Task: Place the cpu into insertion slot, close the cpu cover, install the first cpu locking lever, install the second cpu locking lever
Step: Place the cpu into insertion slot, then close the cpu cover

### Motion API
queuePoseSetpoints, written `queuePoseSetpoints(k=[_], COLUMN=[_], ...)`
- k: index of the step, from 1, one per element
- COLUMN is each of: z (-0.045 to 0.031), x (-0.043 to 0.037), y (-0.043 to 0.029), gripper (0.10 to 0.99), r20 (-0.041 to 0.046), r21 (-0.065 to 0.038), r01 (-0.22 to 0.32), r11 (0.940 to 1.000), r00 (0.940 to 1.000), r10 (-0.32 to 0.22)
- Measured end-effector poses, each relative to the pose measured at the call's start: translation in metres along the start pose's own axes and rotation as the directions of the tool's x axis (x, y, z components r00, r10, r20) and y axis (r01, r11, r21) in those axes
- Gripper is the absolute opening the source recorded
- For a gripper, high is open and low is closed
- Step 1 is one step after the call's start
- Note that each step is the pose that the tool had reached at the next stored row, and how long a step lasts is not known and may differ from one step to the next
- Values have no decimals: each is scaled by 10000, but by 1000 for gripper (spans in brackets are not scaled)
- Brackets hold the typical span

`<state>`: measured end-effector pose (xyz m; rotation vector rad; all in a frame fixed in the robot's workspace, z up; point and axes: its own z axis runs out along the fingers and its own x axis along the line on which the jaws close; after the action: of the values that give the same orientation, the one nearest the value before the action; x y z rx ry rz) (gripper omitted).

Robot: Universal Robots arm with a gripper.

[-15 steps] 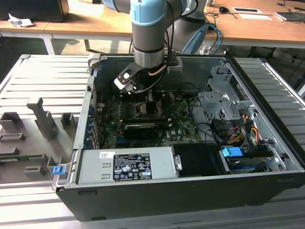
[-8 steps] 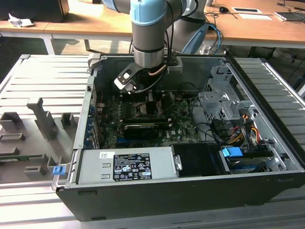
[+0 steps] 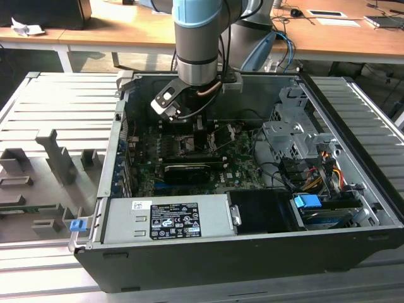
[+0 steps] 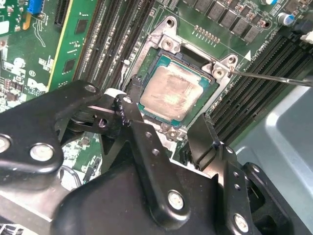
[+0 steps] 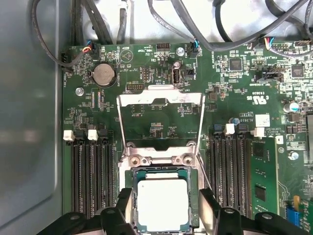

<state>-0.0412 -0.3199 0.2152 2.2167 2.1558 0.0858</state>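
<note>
In the first wrist view, the cpu (image 5: 161,204) was seen lying flat in the insertion slot (image 5: 161,171), silvery top uppermost. The gripper (image 5: 165,196) was positioned over it, its fingers (image 5: 123,203) spread apart to either side of the cpu's opposite edges; no clamping contact was evident. The cpu cover (image 5: 161,99) was found swung open, just beyond the slot. The cpu was judged light, stiff and fragile, its smooth top slippery; it was to be held by two opposite edges only, never the underside.

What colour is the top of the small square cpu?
Silvery-grey, the flat square cpu; it shows best in the second wrist view.
</note>
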Motion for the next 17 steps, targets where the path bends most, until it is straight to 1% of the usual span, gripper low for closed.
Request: queuePoseSetpoints(k=[2,3,5,6,7,12,15,17], z=[-17,-24,-34,-44,-58,-70,-69,-68], x=[0,0,0,0,0,0,1,1], y=[1,2,3,3,4,6,24,45], gripper=[639,506,267,204,106,106,106,106], r20=[2,0,15,16,18,18,19,20], r21=[3,2,3,3,4,2,13,39], r01=[0,0,0,-1,-2,-2,-3,-3], r11=[10000,10000,10000,10000,10000,10000,10000,10000], r00=[10000,10000,10000,10000,10000,10000,10000,10000], r10=[0,0,0,1,2,2,3,3])
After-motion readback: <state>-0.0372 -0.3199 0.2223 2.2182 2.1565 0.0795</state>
